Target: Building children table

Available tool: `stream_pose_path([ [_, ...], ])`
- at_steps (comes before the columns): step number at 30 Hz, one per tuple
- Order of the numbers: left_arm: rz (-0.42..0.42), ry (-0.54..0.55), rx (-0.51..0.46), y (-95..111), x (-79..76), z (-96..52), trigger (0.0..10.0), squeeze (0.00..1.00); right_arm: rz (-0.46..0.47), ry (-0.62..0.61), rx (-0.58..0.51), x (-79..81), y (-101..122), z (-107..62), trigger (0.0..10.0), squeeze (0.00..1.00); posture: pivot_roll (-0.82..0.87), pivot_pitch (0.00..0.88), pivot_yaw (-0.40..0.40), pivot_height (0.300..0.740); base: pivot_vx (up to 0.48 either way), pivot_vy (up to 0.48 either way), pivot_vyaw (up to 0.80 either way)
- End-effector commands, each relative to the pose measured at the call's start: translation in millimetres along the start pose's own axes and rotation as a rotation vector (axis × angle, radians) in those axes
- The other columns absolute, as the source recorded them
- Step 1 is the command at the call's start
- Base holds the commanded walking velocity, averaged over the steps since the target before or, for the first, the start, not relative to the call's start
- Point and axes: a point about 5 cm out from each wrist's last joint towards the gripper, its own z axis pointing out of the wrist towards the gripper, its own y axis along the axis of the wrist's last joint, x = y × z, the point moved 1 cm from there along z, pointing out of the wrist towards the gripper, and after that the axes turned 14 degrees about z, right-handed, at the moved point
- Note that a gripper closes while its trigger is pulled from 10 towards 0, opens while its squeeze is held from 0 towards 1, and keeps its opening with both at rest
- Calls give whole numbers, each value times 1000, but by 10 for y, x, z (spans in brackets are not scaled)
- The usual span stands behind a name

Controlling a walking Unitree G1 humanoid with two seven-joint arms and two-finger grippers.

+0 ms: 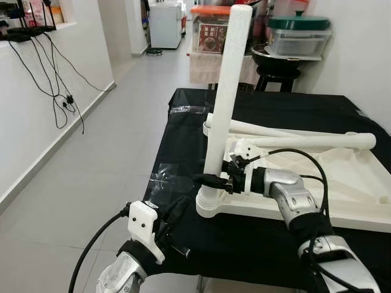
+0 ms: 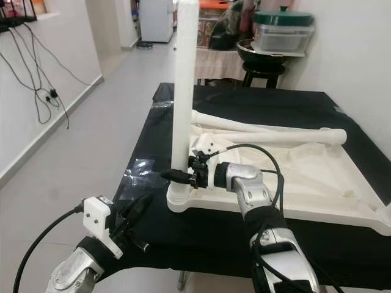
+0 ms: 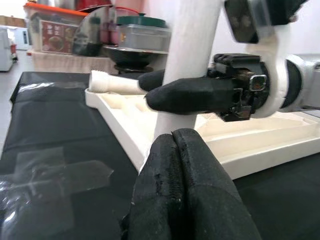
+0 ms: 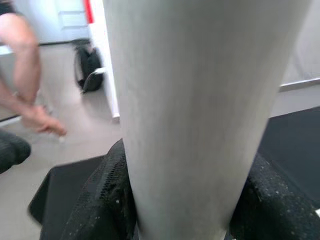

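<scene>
Your right gripper point(image 1: 212, 180) reaches level across the tabletop point(image 1: 342, 183), its fingers point(image 4: 95, 200) clamped on the upright leg point(image 1: 226, 97) just above its socket at the tabletop's near left corner. Your left gripper point(image 1: 177, 213) hovers low at the black table's point(image 1: 183, 116) near edge, fingers point(image 3: 185, 190) pressed together — just short of the leg. Two more legs point(image 1: 305, 141) lie across the tabletop; its right side is cut off.

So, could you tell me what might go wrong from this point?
The right gripper grips the upright leg low down, so the tall top could tip if the socket is loose. The tabletop lies near the black table's front edge; a sideways push could slide it toward the left gripper.
</scene>
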Motion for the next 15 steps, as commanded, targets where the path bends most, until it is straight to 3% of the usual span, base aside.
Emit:
stream_pose_path([
  [1, -1, -5, -6, 4, -12, -8, 10000, 0, 54, -101, 67, -33, -225, -21, 0, 0, 47, 0, -50, 740, 0, 0, 0],
  [3, -1, -5, -5, 5, -12, -13, 10000, 0, 68, -164, 74, -34, -287, -13, 0, 0, 47, 0, -50, 740, 0, 0, 0],
  [4, -1, -5, -4, 4, -7, -16, 10000, 0, 148, -494, -25, -46, -363, 11, 0, 0, 46, 0, -47, 740, 0, 0, 0],
  [5, -2, -6, -3, 1, -1, -20, 10000, 0, 212, -633, -50, 94, -499, 54, 0, 0, 47, 0, -43, 740, 0, 0, 0],
  [6, -2, -6, -1, -3, 5, -26, 10000, 0, 241, -696, -56, 202, -579, 84, 0, 0, 43, 0, -36, 740, 0, 0, 0],
  [8, -1, -8, 1, -6, 5, -25, 10000, 0, 278, -720, -59, 243, -626, 114, 0, 0, 49, 0, -33, 740, 0, 0, 0],
  [15, 0, -15, 2, -8, -11, -18, 10000, 0, 234, -682, -52, 145, -522, 193, 0, 0, 54, 0, -42, 740, 0, 0, 0],
])
